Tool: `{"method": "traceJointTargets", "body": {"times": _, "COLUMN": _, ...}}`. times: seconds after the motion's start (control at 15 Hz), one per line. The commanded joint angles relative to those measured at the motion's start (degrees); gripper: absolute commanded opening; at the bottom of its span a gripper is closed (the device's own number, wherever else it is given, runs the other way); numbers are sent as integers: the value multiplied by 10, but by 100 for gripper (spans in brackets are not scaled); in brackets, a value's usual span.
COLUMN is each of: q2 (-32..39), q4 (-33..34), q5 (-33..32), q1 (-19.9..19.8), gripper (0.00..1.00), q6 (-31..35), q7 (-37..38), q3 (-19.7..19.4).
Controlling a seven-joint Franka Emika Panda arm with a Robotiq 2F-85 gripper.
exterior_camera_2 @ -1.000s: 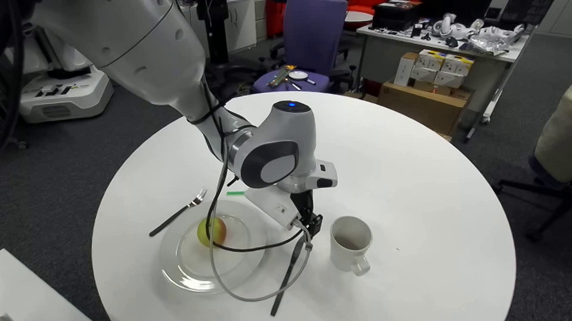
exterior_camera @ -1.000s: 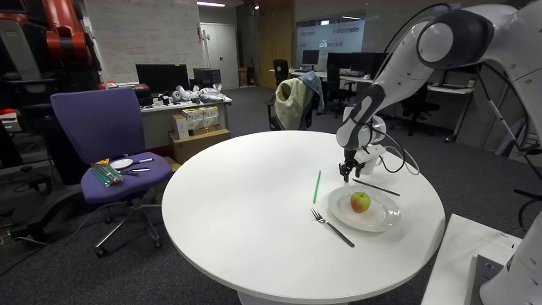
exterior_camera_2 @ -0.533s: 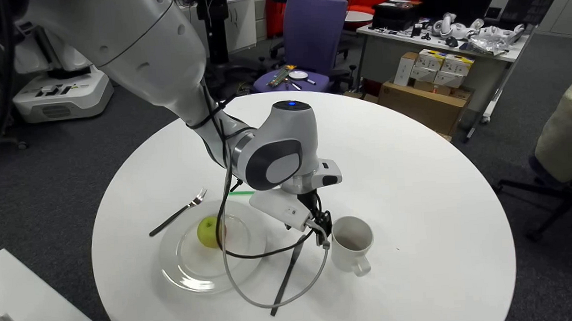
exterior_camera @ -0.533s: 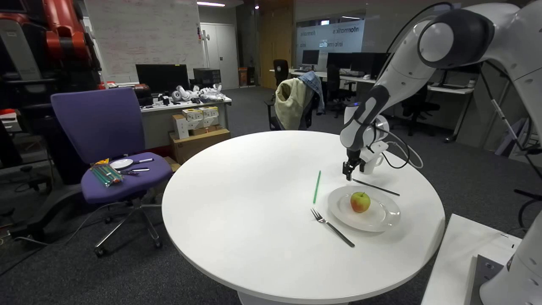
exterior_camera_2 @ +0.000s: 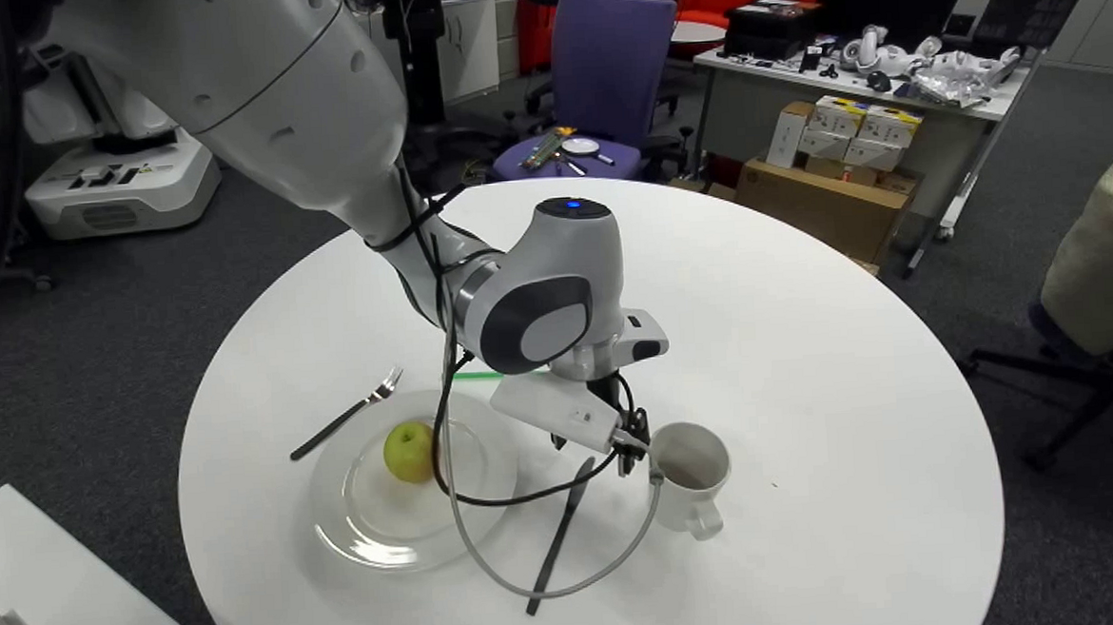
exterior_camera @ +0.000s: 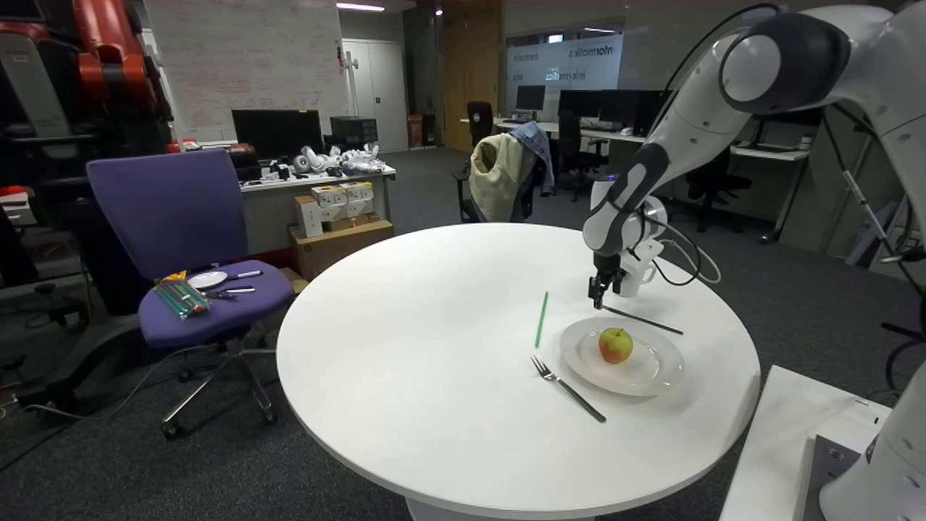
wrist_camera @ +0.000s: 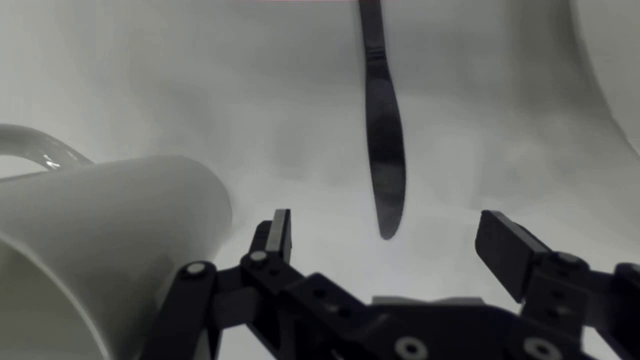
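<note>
As scanned left to right | make out "informatics" on glass panel | in wrist view, see white mug just beside gripper | note fingers spread wide, holding nothing | find black knife on table with tip between fingertips

In an exterior view the white arm, elbow raised, extends over the right edge of the tabletop and slopes down to the wrist. The gripper hangs low, pointing downward, its fingers standing wide apart.
</note>
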Motion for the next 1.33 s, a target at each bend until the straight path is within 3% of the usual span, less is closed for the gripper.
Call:
{"method": "traceJointTargets", "body": {"times": 0.0, "q2": -43, "q4": -34, "q5": 28, "q1": -55, "gripper": 100, "q6": 8, "q7": -78, "q3": 56}}
{"method": "traceJointTargets", "body": {"times": 0.33, "q2": -78, "q4": -65, "q5": 28, "q1": -69, "gripper": 100, "q6": 16, "q7": -108, "q3": 62}}
{"method": "traceJointTargets", "body": {"times": 0.87, "q2": -139, "q4": -136, "q5": 3, "q1": -49, "gripper": 100, "q6": 24, "q7": -99, "q3": 30}}
{"method": "traceJointTargets", "body": {"times": 1.27, "q2": -180, "q4": -186, "q5": -9, "q1": -63, "gripper": 100, "q6": 18, "q7": -132, "q3": 6}}
